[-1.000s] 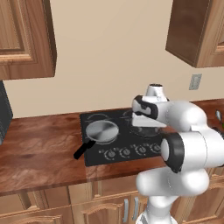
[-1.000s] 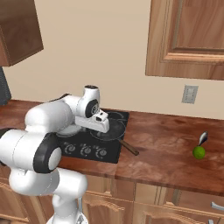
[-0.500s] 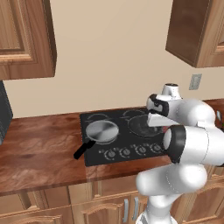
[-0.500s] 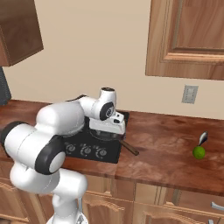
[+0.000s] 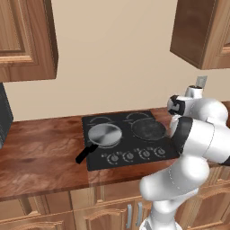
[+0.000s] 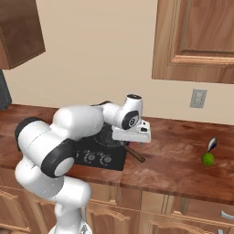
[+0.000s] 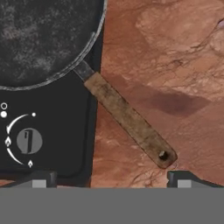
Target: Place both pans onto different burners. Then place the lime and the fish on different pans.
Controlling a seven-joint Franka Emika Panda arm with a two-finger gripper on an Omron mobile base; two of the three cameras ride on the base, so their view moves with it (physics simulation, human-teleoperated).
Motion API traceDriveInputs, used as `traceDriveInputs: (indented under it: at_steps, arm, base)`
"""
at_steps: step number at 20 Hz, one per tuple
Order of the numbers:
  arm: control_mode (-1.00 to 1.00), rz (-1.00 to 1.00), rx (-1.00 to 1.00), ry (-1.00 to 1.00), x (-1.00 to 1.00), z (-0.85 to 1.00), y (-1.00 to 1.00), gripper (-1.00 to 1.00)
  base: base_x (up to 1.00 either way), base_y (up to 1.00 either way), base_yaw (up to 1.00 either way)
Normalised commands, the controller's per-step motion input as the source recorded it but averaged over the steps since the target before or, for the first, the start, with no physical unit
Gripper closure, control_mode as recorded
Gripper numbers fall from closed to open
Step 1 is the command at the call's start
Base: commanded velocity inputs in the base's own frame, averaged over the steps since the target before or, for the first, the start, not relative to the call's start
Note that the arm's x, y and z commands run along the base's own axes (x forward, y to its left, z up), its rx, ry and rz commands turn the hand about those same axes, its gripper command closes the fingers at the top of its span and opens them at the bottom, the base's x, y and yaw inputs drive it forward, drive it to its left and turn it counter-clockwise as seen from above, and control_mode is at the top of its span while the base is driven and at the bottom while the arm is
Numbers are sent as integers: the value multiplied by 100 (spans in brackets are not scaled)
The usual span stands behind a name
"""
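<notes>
The silver pan sits on the front-left burner of the black cooktop, its black handle pointing out over the counter. On a right-hand burner rests the dark pan, also seen in the hand view as the dark pan with a brown handle lying over the counter. My gripper hangs open above that handle, at the cooktop's right edge; the gripper has nothing between its tips. The lime lies far right on the counter, with the small silvery fish just behind it.
Four knobs line the cooktop's front, one knob close under my hand. Wooden wall cabinets hang above the counter. A wall outlet is behind the right stretch of wooden counter.
My arm has swung right, from over the middle of the cooktop to its right edge above the dark pan's handle. The jaws have stayed open.
</notes>
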Motion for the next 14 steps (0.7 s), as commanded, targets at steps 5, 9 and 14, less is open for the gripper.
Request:
traceDriveInputs:
  at_steps: [5, 9, 14]
  arm:
    - [-100, 12, 0, -4, 0, -4, -77, -100]
    - [-100, 11, 0, -6, 0, -3, -66, -100]
    - [-100, 7, 0, -8, 0, -1, -55, -100]
  base:
    - [0, 0, 0]
    - [0, 0, 0]
    - [0, 0, 0]
